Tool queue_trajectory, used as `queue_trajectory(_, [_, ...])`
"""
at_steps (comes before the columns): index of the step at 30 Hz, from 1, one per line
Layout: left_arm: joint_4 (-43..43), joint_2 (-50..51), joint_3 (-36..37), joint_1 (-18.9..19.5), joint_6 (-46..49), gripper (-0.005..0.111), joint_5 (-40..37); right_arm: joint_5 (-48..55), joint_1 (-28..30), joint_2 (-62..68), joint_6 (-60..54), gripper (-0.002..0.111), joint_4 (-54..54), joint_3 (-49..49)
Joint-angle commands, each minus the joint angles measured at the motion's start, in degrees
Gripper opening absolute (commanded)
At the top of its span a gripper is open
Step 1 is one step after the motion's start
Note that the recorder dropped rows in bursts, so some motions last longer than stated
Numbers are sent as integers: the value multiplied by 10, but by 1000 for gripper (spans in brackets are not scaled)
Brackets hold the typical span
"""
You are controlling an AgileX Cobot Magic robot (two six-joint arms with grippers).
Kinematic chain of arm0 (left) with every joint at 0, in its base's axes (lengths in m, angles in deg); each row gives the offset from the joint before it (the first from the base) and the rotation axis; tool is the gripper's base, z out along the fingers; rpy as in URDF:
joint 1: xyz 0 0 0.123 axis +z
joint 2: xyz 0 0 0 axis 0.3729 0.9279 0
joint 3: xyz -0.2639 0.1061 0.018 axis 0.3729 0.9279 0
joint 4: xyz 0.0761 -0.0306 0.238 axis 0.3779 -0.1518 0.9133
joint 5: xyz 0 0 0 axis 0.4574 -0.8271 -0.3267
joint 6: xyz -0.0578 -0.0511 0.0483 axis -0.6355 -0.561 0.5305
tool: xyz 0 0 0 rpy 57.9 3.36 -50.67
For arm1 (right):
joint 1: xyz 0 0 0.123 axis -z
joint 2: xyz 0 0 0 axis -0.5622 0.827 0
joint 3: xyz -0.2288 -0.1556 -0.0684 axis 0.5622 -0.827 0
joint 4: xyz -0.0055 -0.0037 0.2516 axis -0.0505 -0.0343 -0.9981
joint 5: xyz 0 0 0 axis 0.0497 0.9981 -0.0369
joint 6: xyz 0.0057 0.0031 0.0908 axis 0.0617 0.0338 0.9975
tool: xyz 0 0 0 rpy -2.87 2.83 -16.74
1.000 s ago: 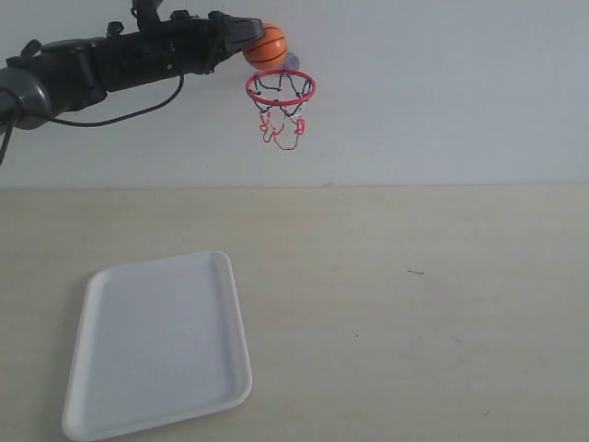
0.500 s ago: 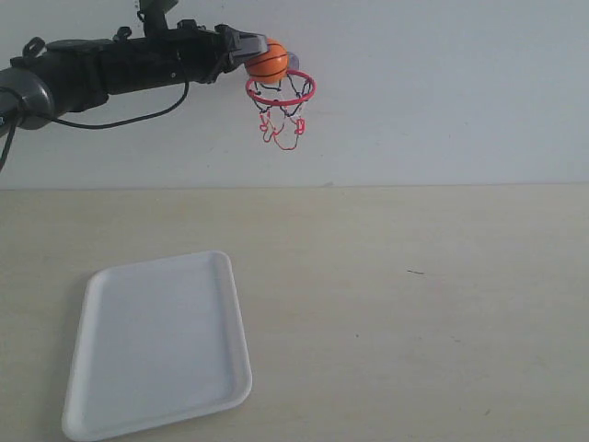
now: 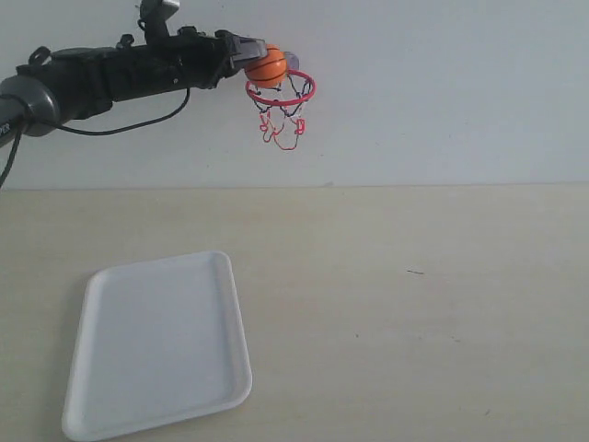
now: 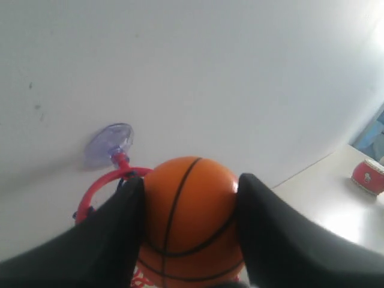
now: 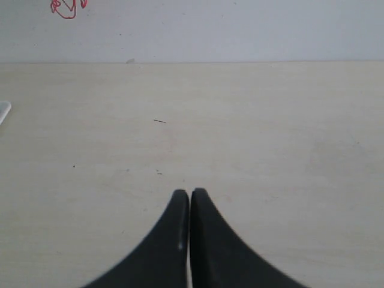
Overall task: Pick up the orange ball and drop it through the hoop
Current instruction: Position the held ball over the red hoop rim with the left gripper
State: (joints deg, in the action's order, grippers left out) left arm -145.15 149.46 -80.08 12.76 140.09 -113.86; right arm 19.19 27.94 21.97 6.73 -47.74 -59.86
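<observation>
The orange ball (image 3: 266, 66) is pinched between the two black fingers (image 4: 114, 234) of my left gripper (image 3: 253, 55), which is open only as wide as the ball and presses on both its sides. I hold it high against the white wall (image 3: 442, 92), right at the hoop (image 3: 280, 89). Most of the ball sits above the red ring, toward its left side in the exterior view. The net strings dangle below the ring, and the bluish suction cup (image 4: 110, 144) sticks to the wall just behind. My right gripper (image 5: 189, 195) is closed, fingers touching, holding nothing above the pale table (image 3: 414, 322). A white tray (image 3: 156, 341) lies on the table, well below the hoop.
</observation>
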Motion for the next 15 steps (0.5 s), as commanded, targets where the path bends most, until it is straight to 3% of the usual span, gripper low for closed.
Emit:
queue_trajectory(1, [-10,14,-5,-2,4,4,-14,-7,-1,-3,-4,0,4,0])
queue_trajectory(15, [-66,20,-5,-7,42,4,-34,-7,-1,-3,-4,0,4,0])
